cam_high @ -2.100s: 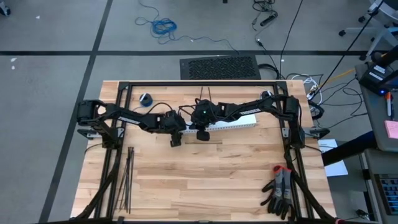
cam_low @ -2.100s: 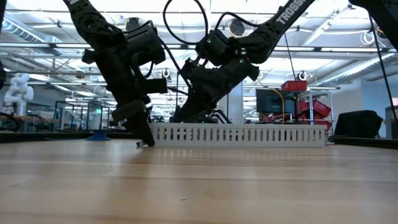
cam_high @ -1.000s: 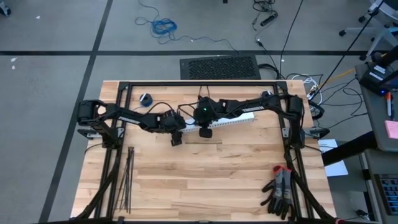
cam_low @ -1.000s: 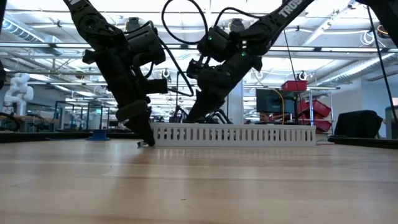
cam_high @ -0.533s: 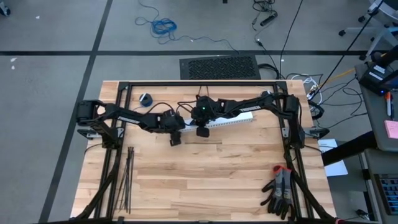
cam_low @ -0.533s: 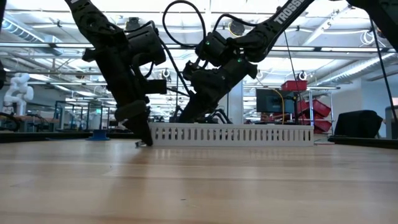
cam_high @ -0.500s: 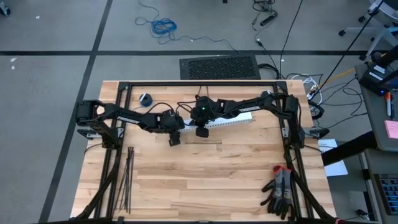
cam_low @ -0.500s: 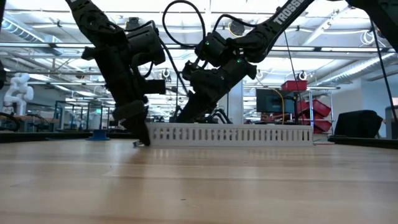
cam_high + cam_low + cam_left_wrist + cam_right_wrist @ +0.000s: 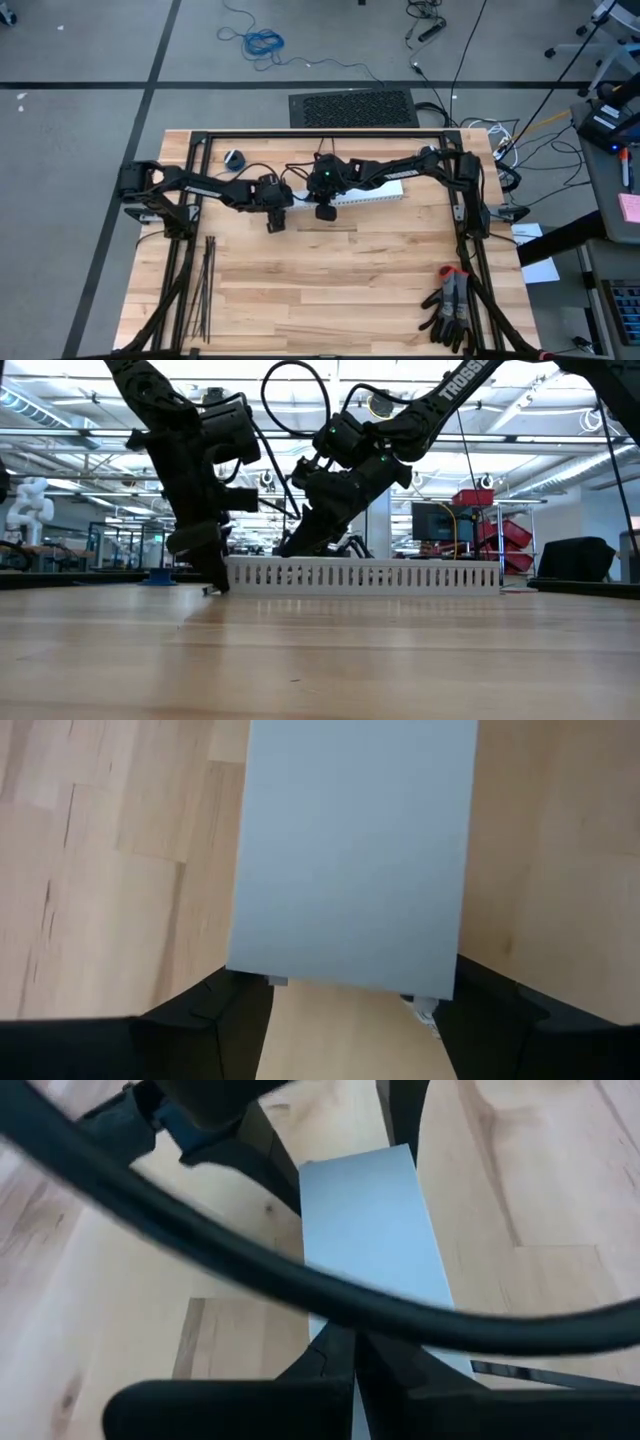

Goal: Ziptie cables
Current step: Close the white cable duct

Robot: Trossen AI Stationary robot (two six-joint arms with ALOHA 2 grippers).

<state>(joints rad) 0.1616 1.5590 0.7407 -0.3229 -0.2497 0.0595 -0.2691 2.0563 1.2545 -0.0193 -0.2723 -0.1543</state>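
wooden table [image 9: 340, 280], black frame round it, seen from above.

white slotted channel [image 9: 365, 575]: lies on the table's far half, near the middle, long side running left to right; upright slots along its wall show in the low view.

left gripper [image 9: 274, 218]: down at the channel's left end. from its own wrist camera the two dark fingers [image 9: 215, 1010] stand wide apart, one on each side of the channel's pale end [image 9: 350, 860], hugging its width. whether they press it or merely flank it cannot be told.

right gripper [image 9: 324, 211]: lowered over the channel a little to the right of the left gripper, just beside it. its jaws are closed together; in its wrist view the fingers [image 9: 345, 1365] meet in a point above the channel's pale surface [image 9: 375, 1230]. nothing seen between them. a thick dark cable [image 9: 300, 1280] crosses that view in front.

zipties [image 9: 205, 285]: a loose sheaf of thin black strips lying lengthwise on the table near its left front corner, well apart from both grippers.

cables: the wire bundle cannot be made out on the table.

gloves [image 9: 450, 305]: dark with a red cuff, near the right front corner.

small blue roll [image 9: 234, 158]: far left corner of the table.

blue coiled cable [image 9: 264, 42]: on the floor beyond the table.
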